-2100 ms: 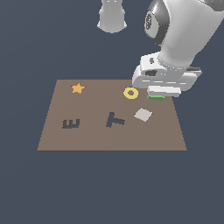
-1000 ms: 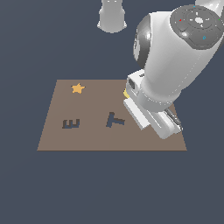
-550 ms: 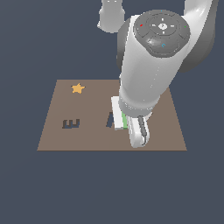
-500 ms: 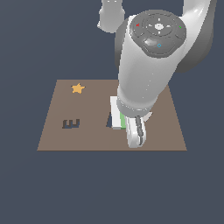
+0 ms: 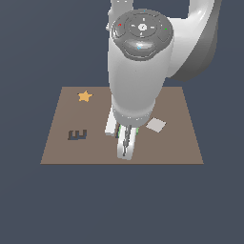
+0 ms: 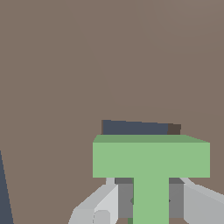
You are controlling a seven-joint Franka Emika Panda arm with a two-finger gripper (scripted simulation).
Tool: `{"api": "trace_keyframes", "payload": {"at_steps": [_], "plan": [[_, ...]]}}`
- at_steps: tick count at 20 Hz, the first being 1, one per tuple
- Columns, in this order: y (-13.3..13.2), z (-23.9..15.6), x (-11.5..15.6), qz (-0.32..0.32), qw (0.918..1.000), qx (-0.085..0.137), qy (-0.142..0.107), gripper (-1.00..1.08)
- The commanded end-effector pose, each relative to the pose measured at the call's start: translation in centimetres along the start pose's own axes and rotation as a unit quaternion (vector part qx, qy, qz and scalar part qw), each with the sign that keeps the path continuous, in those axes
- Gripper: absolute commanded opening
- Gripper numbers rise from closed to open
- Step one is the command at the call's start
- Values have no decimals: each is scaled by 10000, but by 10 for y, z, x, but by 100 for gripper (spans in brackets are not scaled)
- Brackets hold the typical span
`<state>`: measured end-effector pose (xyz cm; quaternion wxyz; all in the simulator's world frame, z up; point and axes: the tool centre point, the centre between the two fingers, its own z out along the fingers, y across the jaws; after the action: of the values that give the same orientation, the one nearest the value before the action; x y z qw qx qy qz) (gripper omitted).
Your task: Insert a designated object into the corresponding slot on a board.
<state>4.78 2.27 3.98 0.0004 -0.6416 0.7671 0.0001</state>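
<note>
My hand (image 6: 151,205) is clamped on the green T block (image 6: 151,159), holding it just above the board (image 5: 62,138). The navy T slot (image 6: 135,127) peeks out beside the crossbar, so I judge lowering now could catch the rim and jam.
</note>
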Motion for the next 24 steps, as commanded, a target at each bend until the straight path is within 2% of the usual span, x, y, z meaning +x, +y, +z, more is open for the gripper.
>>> {"api": "trace_keyframes", "payload": {"at_steps": [1, 19, 20, 24], "plan": [[0, 0, 5, 185, 9998, 1, -2, -100], [1, 10, 7, 280, 9996, -2, -1, -100], [1, 10, 7, 280, 9996, -2, -1, 100], [1, 10, 7, 280, 9996, -2, -1, 100]]}}
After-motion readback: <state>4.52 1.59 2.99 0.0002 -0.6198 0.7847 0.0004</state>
